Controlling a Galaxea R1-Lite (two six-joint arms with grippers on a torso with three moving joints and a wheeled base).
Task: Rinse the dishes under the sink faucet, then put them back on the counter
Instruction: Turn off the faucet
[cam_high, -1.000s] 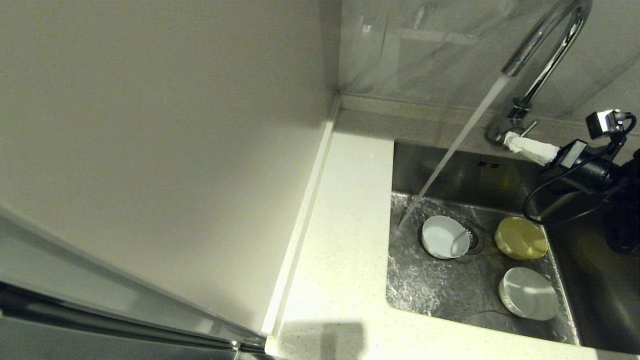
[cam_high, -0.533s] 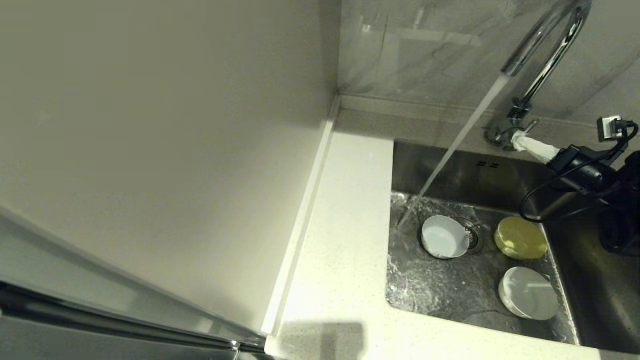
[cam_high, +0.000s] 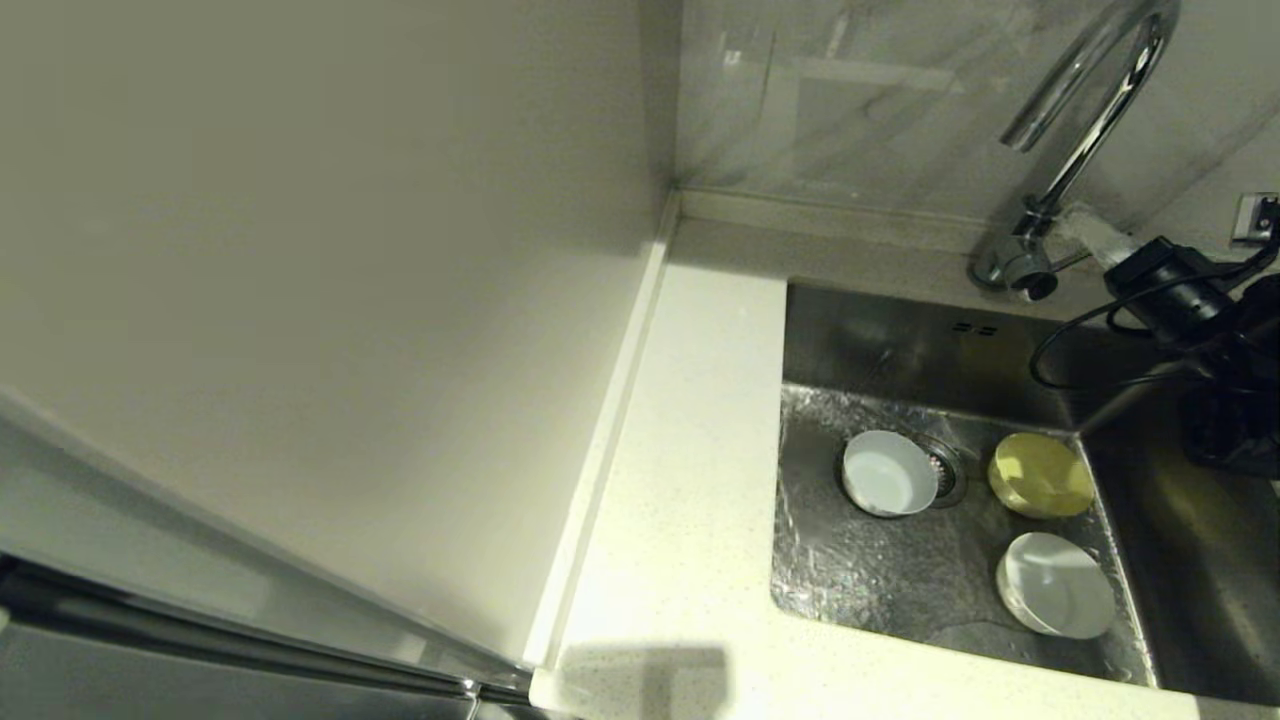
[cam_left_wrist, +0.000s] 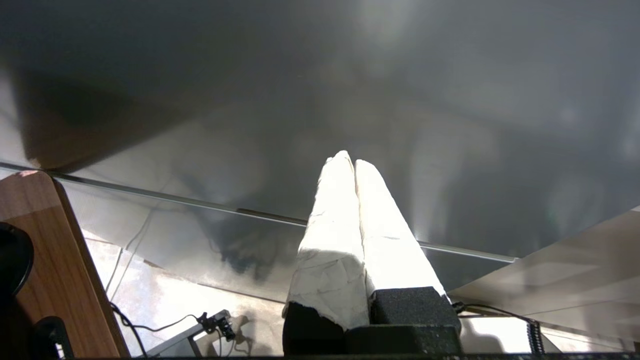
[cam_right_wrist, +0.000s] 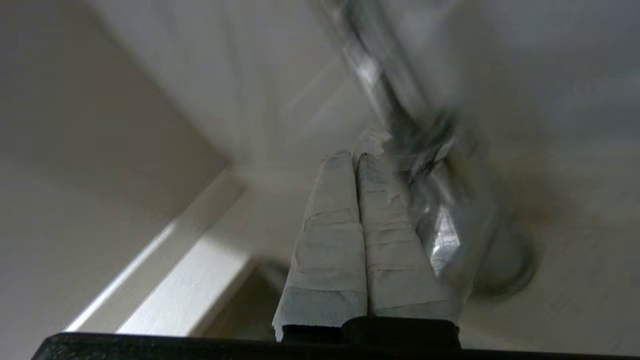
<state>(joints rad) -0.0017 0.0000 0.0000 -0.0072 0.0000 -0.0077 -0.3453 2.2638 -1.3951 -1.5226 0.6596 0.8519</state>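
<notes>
Three bowls lie in the wet steel sink (cam_high: 860, 340): a pale bluish-white bowl (cam_high: 888, 473) over the drain strainer, a yellow bowl (cam_high: 1041, 475) to its right, a white bowl (cam_high: 1054, 585) nearer me. No water runs from the chrome faucet (cam_high: 1085, 95). My right gripper (cam_high: 1080, 222) is shut with nothing in it, its taped tips against the faucet base (cam_right_wrist: 450, 220) by the side lever (cam_high: 1065, 262). In the right wrist view the closed gripper (cam_right_wrist: 355, 157) sits just beside the chrome body. My left gripper (cam_left_wrist: 348, 160) is shut and empty, parked away from the sink.
The white speckled counter (cam_high: 680, 480) runs along the sink's left and front edges, with a low raised back edge (cam_high: 820, 215). A plain wall panel (cam_high: 320, 280) stands at the left. Black cables (cam_high: 1100, 350) hang from my right arm over the sink's right side.
The water stream ran a second ago and has stopped. My right gripper moved along the faucet base by the lever.
</notes>
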